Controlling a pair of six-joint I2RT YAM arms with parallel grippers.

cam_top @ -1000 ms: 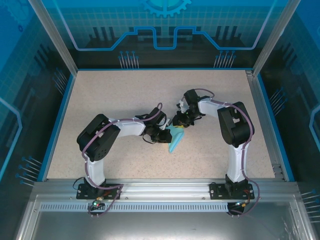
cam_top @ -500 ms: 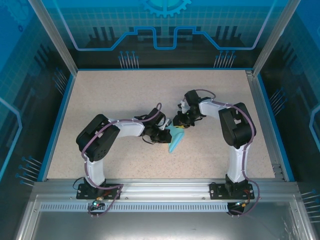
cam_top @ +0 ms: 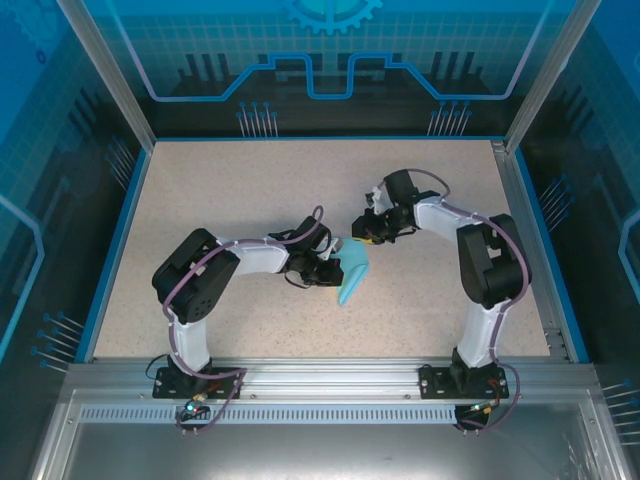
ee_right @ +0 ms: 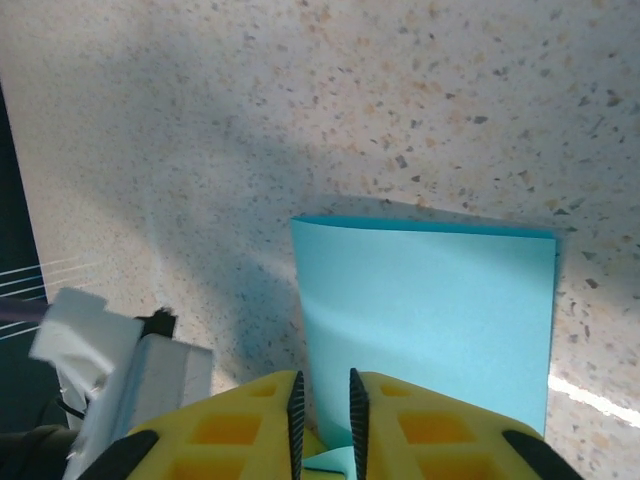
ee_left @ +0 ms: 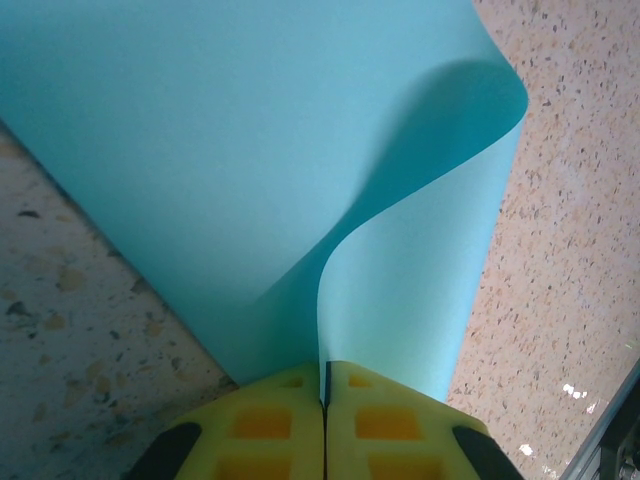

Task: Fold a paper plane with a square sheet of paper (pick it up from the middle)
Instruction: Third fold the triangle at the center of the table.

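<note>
INSPECTOR: Blue-panelled enclosure (cam_top: pixel 330 60) on three sides, with a speckled table (cam_top: pixel 220 190) inside it and both arms reaching to mid-table. Where is the square sheet of paper (cam_top: pixel 352 278)?

ASSISTANT: Mid-table, between the two arms. It is light blue and lifted partly off the table. Its long axis runs from the far side toward the arm bases, leaning slightly left at the near end.

INSPECTOR: Condition?

ASSISTANT: From the left wrist it is bent over on itself in a loose curl, with no pressed crease visible there. Judged an early fold, well short of a plane.

INSPECTOR: Left pincer (ee_left: pixel 325 385)?

ASSISTANT: Clenched on the sheet. The yellow fingers meet with the paper's edge nipped in the seam, and the sheet fans away ahead of them.

INSPECTOR: Right pincer (ee_right: pixel 325 390)?

ASSISTANT: Its fingers are a narrow slit apart, gripping nothing I can confirm. A scrap of blue shows low between them, but I cannot tell whether it touches. From above, this pincer sits just beyond the sheet's far end.

INSPECTOR: Governing relation for the next move?

ASSISTANT: The sheet lies straight ahead of the right pincer, toward the bases and slightly left, with its far edge square across that pincer's line. The left arm is nearer and in contact. Judgement: the left anchors while the right comes in along the long axis to press or take the free flap.
</note>
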